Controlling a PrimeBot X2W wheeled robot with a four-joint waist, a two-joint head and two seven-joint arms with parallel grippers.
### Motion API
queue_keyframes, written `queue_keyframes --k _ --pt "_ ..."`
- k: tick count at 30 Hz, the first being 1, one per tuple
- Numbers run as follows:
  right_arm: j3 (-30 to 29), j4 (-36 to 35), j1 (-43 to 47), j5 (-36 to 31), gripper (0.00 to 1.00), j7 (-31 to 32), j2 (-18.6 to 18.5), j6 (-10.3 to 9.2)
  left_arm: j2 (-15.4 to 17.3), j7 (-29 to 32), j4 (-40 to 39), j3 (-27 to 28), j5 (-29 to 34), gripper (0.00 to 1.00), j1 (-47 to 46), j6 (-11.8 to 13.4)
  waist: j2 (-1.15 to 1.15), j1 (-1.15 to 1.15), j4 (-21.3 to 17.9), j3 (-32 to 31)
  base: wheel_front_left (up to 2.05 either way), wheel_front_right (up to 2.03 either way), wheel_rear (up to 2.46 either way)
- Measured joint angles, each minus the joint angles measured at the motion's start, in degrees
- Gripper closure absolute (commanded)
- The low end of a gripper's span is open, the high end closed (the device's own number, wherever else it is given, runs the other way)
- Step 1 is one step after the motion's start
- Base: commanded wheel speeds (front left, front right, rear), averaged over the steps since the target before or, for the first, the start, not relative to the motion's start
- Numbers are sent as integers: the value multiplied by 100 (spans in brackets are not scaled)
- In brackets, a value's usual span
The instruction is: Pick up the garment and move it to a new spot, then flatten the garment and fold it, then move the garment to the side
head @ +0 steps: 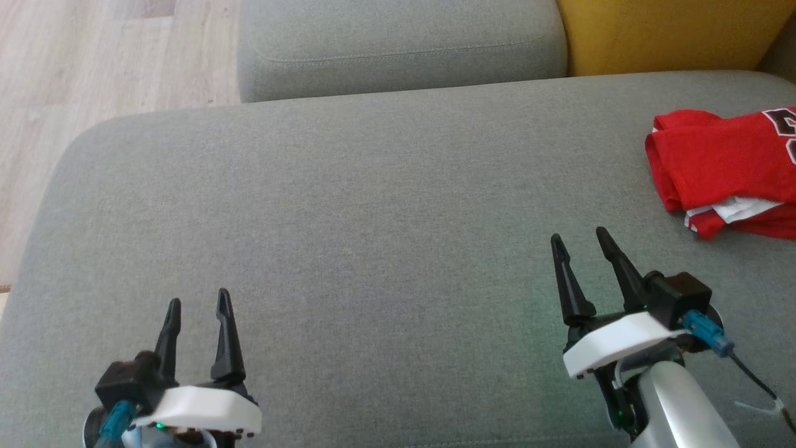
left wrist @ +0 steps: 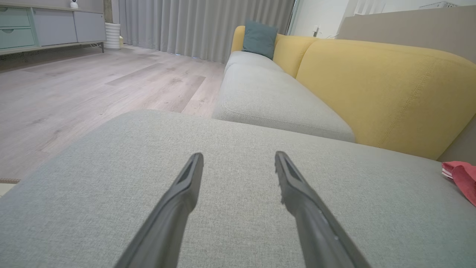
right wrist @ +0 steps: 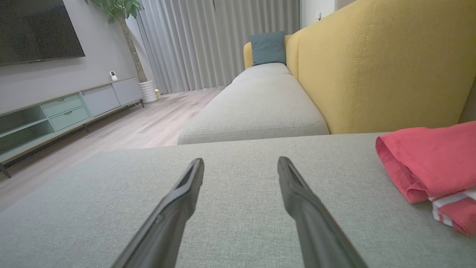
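**Q:** Where's the garment, and how far along are we?

**Op:** The red garment (head: pixel 727 168) is at the far right of the grey seat cushion (head: pixel 373 218), partly cut off by the edge of the head view. It lies in a compact layered stack with a rolled fold on its left side and white striped trim (head: pixel 740 208) showing at the near edge. To me that reads as folded and set aside, so I judge the task done or nearly so. I see nothing left but maybe tidying the loose near corner.

**Q:** Claws?

**Op:** My left claw (head: pixel 199 297) is at the near left, fingers apart, holding nothing, above bare cushion. My right claw (head: pixel 578 234) is at the near right, also spread and empty. It's near the garment's near-left corner but not touching it.

**Q:** Any text, logos?

**Op:** There's a dark print with white outline (head: pixel 785 124) on the garment's far right. It looks like part of a number or letter, but it's cropped by the frame and I can't read it. No brand tag or other writing that I can make out.
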Motion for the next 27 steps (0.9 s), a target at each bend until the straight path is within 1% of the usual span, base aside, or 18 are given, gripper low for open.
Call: queue_keyframes --k 4,6,12,27 --pt "8 -12 35 1 0 -1 2 0 0 1 79 -31 0 0 0 -8 0 0 45 -37 0 0 0" --pt "20 -12 35 1 0 -1 2 0 0 1 111 -45 -1 0 0 -53 0 0 59 -61 0 0 0" --pt "15 -4 35 16 0 -4 3 0 0 1 143 -140 -1 0 2 -52 0 0 68 -111 0 0 0" --pt "-30 8 58 13 0 -9 4 0 0 1 159 -178 11 0 128 -49 0 0 25 -177 0 0 0"
